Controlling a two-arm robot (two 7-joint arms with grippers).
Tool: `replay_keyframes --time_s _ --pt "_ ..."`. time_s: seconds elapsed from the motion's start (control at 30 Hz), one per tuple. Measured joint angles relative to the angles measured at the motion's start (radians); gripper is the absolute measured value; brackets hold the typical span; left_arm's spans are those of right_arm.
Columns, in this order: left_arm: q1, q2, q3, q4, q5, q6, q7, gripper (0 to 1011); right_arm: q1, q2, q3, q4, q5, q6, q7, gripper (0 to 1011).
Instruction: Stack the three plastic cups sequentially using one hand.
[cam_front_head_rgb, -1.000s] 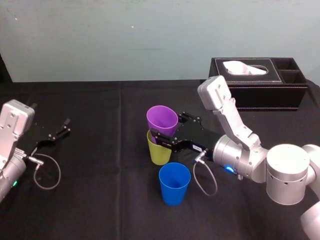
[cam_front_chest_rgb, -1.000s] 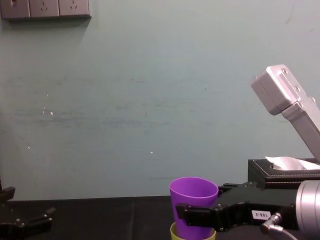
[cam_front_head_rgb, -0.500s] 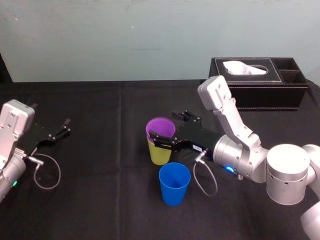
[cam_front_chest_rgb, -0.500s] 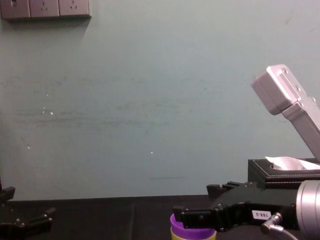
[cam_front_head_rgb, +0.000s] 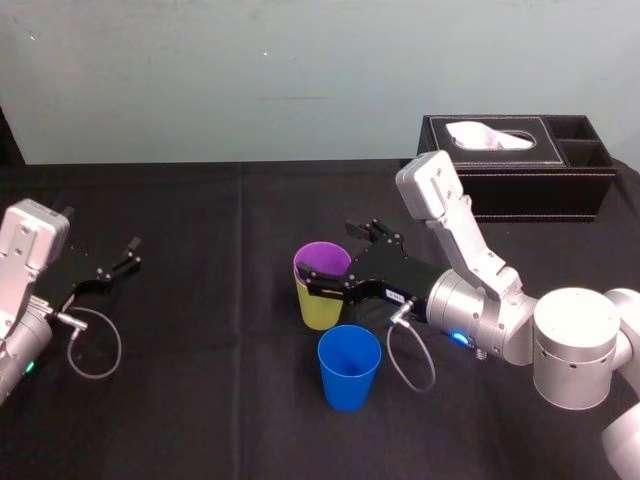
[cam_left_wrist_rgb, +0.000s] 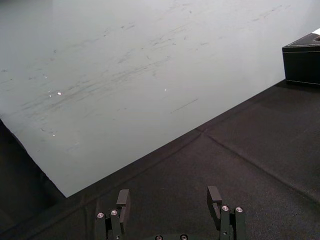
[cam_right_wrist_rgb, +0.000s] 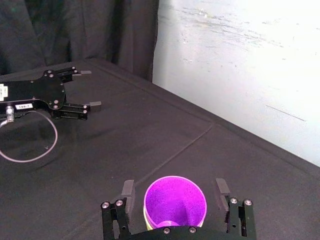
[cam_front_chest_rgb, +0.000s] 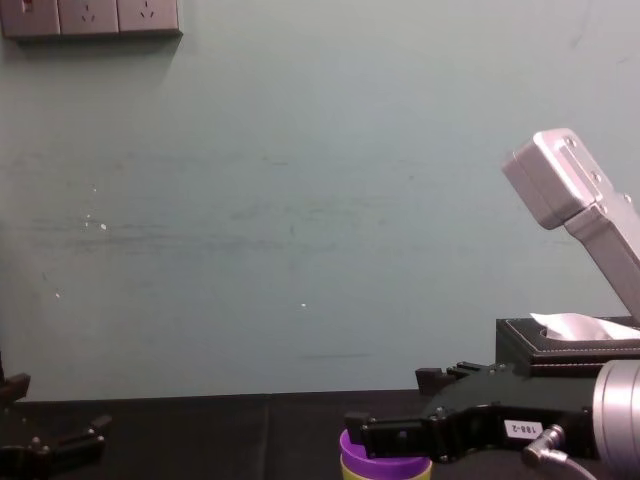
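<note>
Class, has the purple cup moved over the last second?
Yes. The purple cup has dropped into the yellow-green cup, which stayed put; now just its rim shows.

Your purple cup (cam_front_head_rgb: 322, 262) sat upright on the desk (cam_front_head_rgb: 200, 380), nested in the yellow-green cup (cam_front_head_rgb: 318, 308), just its rim showing. The blue cup (cam_front_head_rgb: 349, 368) stood upright near them, apart. Your right gripper (cam_front_head_rgb: 328, 255) straddled the purple rim, fingers (cam_right_wrist_rgb: 128, 190) spread.

- Here's the right arm (cam_front_head_rgb: 468, 248): silver-grey, a boxy link running into fat round joints, with a small blue light (cam_front_head_rgb: 455, 337) glowing on one.
- The right gripper (cam_front_head_rgb: 327, 253) is flat and black, with silver screws (cam_right_wrist_rgb: 105, 205) at the finger bases and a white label (cam_front_chest_rgb: 522, 428) reading 188-2.
- A grey cable (cam_front_head_rgb: 405, 362) loops off its wrist.
- Over to the left arm (cam_front_head_rgb: 25, 262): same silver-grey, the left gripper (cam_front_head_rgb: 130, 252) black too, with its own cable loop (cam_front_head_rgb: 92, 345).
</note>
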Motion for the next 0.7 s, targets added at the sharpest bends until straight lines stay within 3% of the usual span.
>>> replay_keyframes --time_s 0.4,0.7 --pt "0.000 0.000 0.000 0.000 0.000 0.000 0.000 1010 -0.008 0.009 0.015 -0.017 0.005 -0.005 -0.001 1000" --pt "0.000 0.000 0.000 0.000 0.000 0.000 0.000 1010 -0.052 0.055 0.055 -0.084 0.031 -0.013 0.004 1000"
